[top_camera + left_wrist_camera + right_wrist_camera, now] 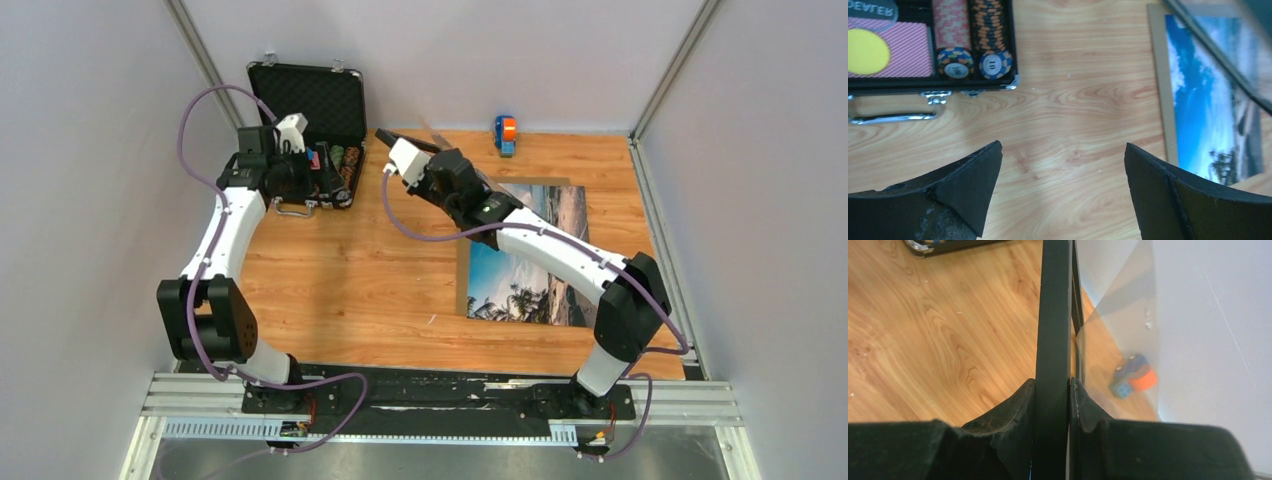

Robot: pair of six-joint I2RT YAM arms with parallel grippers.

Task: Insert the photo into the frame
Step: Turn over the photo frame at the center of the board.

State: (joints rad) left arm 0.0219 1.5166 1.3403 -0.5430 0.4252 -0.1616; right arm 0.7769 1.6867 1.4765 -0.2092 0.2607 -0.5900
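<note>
Right gripper: your right gripper (pixel 1053 386) is clamped narrow on the black edge of the frame (pixel 1053 315); one pad presses each side; the frame is seen edge-on, lifted off the wood
Left gripper: your left gripper (pixel 1063 150) stands wide and holds nothing; it hangs over bare wood, near the chip case (pixel 310 100)
Photo: the photo (pixel 520 270) lies flat, picture up, on a brown backing board (pixel 462 285) at the right; your right arm crosses above it; it is not in the frame
Around: the chip case stands open at the far left, chips and cards inside; a blue and orange toy (pixel 505 133) sits by the far wall, visible through the frame's glass
Surface: a wood-grain table (pixel 350 270); pale grey walls on three sides
</note>
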